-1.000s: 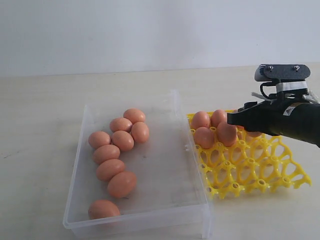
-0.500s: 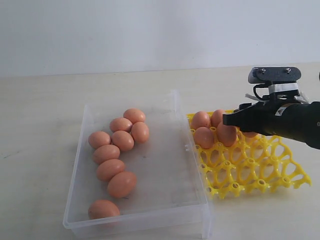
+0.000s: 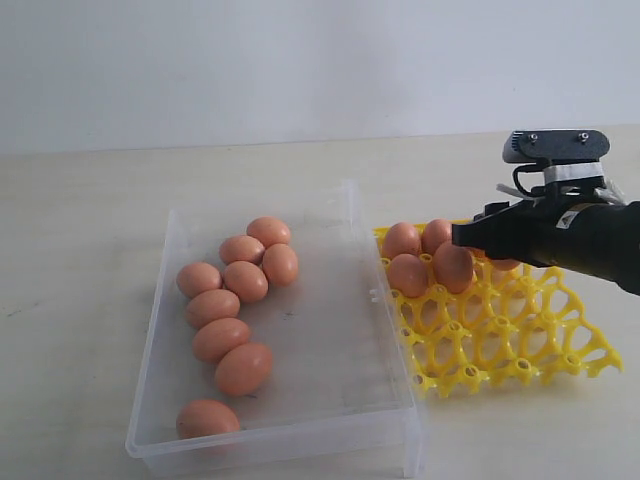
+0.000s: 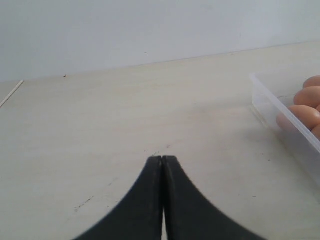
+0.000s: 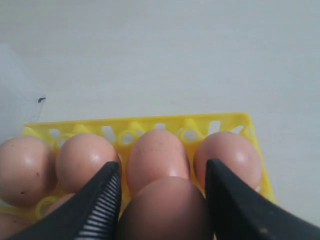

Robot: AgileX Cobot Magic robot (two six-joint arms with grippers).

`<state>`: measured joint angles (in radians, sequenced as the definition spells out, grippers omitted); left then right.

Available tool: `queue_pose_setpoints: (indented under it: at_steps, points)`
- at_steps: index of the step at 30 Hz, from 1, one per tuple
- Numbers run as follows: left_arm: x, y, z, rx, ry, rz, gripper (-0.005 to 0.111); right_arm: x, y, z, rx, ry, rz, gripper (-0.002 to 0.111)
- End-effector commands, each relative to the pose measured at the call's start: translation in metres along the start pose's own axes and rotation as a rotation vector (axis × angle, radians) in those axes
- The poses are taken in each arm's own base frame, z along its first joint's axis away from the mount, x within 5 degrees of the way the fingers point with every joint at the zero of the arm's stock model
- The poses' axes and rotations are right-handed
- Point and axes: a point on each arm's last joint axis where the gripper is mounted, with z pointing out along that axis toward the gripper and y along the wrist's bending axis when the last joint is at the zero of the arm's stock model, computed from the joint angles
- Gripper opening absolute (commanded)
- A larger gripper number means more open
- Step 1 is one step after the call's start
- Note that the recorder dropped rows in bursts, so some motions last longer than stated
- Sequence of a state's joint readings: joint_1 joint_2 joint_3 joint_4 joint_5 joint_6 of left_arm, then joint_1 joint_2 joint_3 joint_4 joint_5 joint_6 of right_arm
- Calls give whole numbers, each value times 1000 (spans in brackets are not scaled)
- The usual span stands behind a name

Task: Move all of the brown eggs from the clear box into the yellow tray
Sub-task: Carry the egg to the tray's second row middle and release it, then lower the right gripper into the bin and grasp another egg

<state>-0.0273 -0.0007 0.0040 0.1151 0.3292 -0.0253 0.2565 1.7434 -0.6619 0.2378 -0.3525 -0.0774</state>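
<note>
Several brown eggs (image 3: 232, 310) lie along the left side of the clear box (image 3: 340, 340). The yellow tray (image 3: 520, 340) stands right of the box with several eggs (image 3: 401, 240) in its far cups. My right gripper (image 3: 458, 240) hangs over the tray's left part, shut on a brown egg (image 5: 167, 210) that sits low in the second row. In the right wrist view the fingers (image 5: 100, 200) flank that egg just in front of the tray's (image 5: 150, 122) back row. My left gripper (image 4: 163, 159) is shut and empty over bare table beside the box wall (image 4: 280, 120).
A pale wall stands behind the light wooden table (image 3: 80, 220). The tray's near and right cups (image 3: 560, 350) are open lattice. The left arm is outside the exterior view.
The right arm shifted slightly left, then back a little to the right above the tray. The egg in its jaws stayed in about the same place.
</note>
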Motion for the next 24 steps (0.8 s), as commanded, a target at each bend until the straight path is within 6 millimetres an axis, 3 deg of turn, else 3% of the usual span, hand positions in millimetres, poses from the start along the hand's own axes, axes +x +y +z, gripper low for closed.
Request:
queue_pose_setpoints:
  at_steps: [1,5,13,21,24]
  points:
    - [-2,0,0,1,-17,-5,0,-4,-2,0,3,-31,-7,45]
    - [-2,0,0,1,-17,-5,0,-5,-2,0,3,-36,-7,53]
    - [-2,0,0,1,-17,-5,0,-5,-2,0,3,-37,-7,58]
    - [-2,0,0,1,-17,-5,0,-7,-1,-5,-4,-17,10,58]
    - [-2,0,0,1,-17,-5,0,-15,7,-12,-40,50,23,51]
